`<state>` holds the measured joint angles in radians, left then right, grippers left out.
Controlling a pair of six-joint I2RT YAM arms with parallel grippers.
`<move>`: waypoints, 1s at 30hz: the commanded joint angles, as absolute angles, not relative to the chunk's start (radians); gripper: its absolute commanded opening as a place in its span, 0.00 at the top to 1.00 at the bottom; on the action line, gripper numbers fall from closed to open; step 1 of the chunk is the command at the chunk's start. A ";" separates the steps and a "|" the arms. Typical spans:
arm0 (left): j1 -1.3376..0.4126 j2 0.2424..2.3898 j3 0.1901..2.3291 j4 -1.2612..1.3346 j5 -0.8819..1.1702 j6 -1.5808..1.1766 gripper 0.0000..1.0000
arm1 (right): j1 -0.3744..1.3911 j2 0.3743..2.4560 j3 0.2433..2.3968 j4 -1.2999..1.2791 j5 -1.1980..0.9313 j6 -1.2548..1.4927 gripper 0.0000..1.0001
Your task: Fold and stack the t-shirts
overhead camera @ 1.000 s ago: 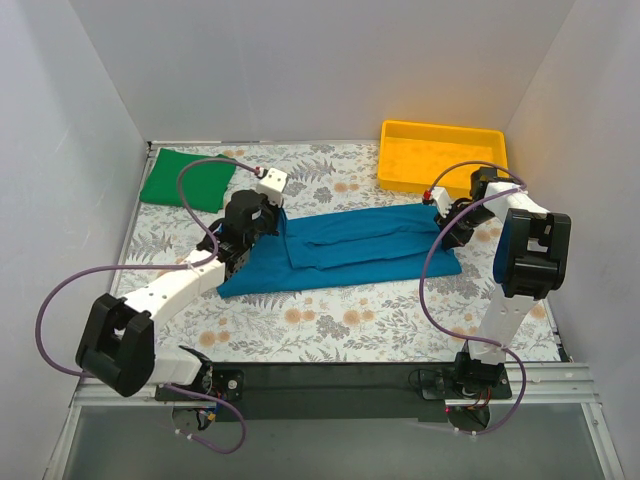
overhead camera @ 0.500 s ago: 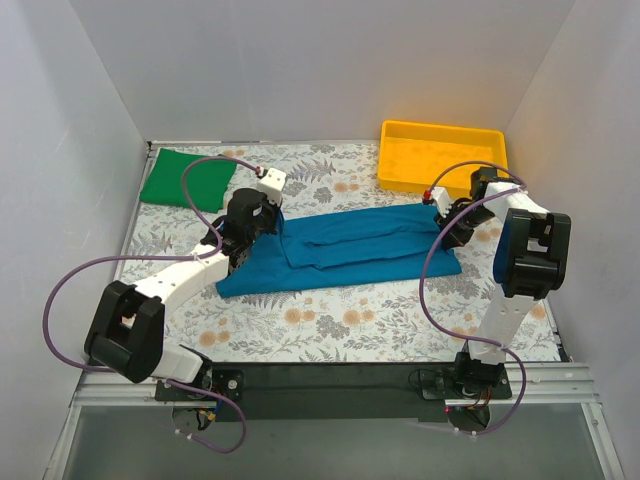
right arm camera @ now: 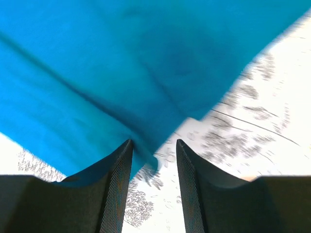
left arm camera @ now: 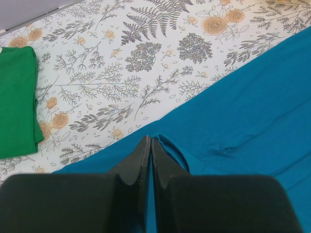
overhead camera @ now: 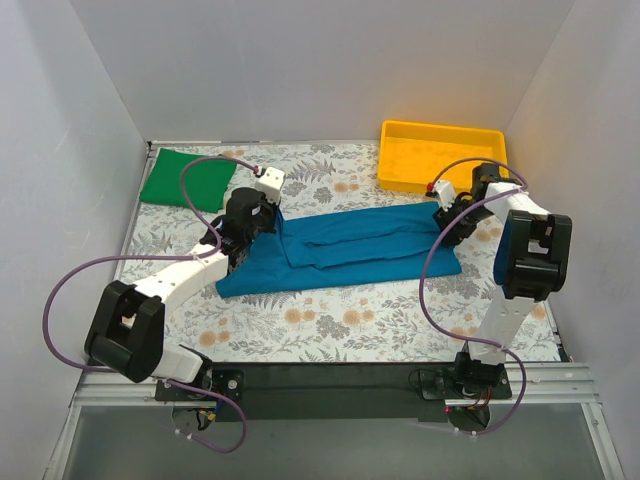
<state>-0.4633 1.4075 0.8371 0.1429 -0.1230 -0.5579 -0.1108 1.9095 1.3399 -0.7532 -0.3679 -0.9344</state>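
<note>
The teal-blue t-shirt (overhead camera: 350,245) lies partly folded across the middle of the floral table cloth (overhead camera: 330,320). My left gripper (overhead camera: 270,218) is at its far left edge, shut, and pinches a raised fold of the teal cloth (left arm camera: 243,107) at its tips (left arm camera: 148,141). My right gripper (overhead camera: 443,218) hovers over the shirt's far right corner. In the right wrist view this gripper (right arm camera: 154,141) is open, and the teal edge (right arm camera: 121,63) lies loose beside its left finger. The green t-shirt (overhead camera: 185,180) sits folded at the far left corner (left arm camera: 17,97).
A yellow plastic tray (overhead camera: 440,128) stands at the back right, just behind my right gripper. White walls enclose the table on three sides. Purple cables loop off both arms.
My right gripper has opened and let go of the teal t-shirt's corner, shifting slightly toward the back. The left gripper stays shut in about the same place.
</note>
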 commanded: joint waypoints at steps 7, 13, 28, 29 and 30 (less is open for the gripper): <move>-0.449 1.399 0.864 0.166 -0.126 -0.560 1.00 | -0.110 1.695 1.241 -0.483 -0.332 -0.640 0.52; -0.446 1.434 0.891 0.149 -0.133 -0.577 1.00 | -0.022 1.566 1.068 -0.616 -0.727 -0.917 0.50; -0.419 1.638 0.999 0.110 -0.166 -0.611 1.00 | 0.296 1.549 1.008 -0.545 -0.637 -0.914 0.52; -0.413 1.647 1.005 0.109 -0.169 -0.612 1.00 | 0.302 1.549 1.008 -0.543 -0.634 -0.914 0.52; -0.411 1.658 1.015 0.107 -0.169 -0.615 1.00 | 0.308 1.551 1.011 -0.538 -0.630 -0.911 0.52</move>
<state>-0.4252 1.6531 0.9668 0.1135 -0.1471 -0.6060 0.2874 1.5471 0.9783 -0.5655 -0.6312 -0.9157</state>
